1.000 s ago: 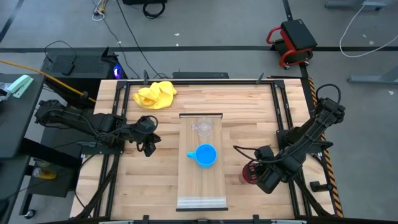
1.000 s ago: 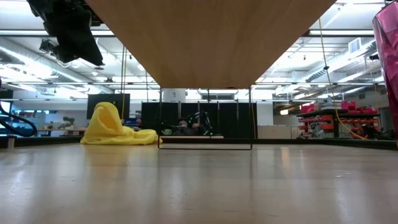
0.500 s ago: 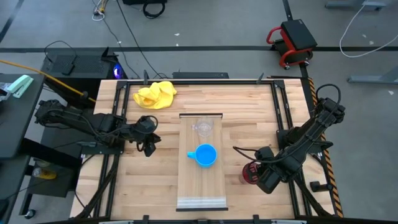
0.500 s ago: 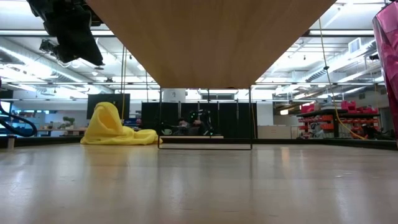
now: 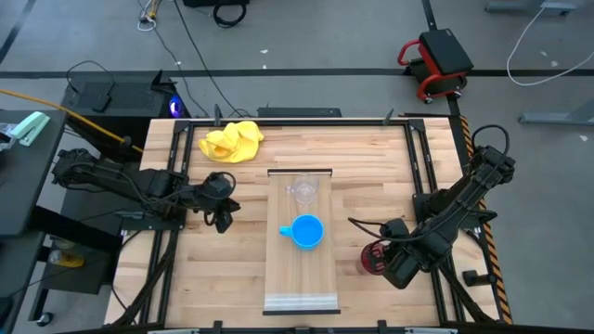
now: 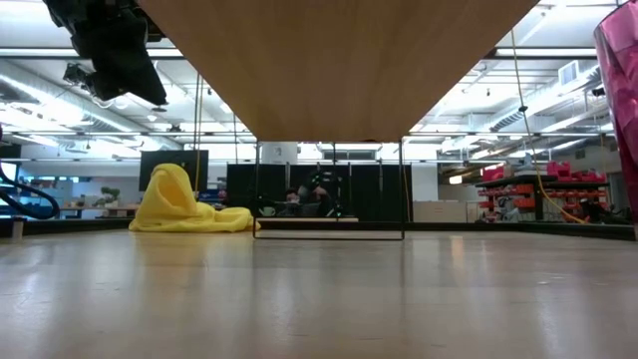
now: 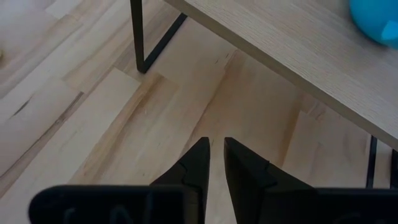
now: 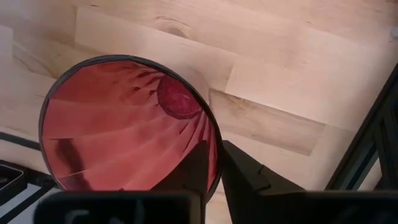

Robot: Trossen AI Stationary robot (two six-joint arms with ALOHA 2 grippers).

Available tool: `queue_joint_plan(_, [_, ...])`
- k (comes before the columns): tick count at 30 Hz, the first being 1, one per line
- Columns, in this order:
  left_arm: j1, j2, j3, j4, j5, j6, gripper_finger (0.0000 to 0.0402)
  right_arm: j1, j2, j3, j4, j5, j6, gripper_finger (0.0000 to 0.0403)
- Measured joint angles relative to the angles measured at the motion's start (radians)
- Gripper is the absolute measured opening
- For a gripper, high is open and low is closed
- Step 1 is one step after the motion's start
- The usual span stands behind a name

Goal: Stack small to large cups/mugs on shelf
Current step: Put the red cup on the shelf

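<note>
Three cups are counted: one clear cup [image 5: 303, 190] and one blue mug [image 5: 307, 231] on the shelf [image 5: 299, 278], and one red ribbed cup [image 8: 124, 124] on the tabletop, its rim pinched by the right gripper [image 8: 214, 168]. The left gripper [image 7: 215, 155], nearly closed, holds nothing beside the shelf. One yellow cloth [image 5: 231, 141] is seen.

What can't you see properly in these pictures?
- Red ribbed cup: the low view's right edge cuts it off; in the high view the right gripper covers most of it.
- Cups on the shelf: hidden in the low view, which sees only the shelf's underside.
- Blue mug: the left wrist view's corner cuts it off.
- Clear plastic cup: too faint from above to tell whether it holds anything.
</note>
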Motion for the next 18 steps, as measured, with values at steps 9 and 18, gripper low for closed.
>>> queue_joint_plan(9, [0.0, 0.0, 0.0, 0.0, 0.0, 0.0, 0.0046, 0.0, 0.0, 0.0, 0.0, -0.001, -0.045, 0.0011])
queue_joint_plan(18, [0.0, 0.0, 0.0, 0.0, 0.0, 0.0, 0.0043, -0.007, 0.0, 0.214, -0.12, -0.029, -0.112, 0.0005])
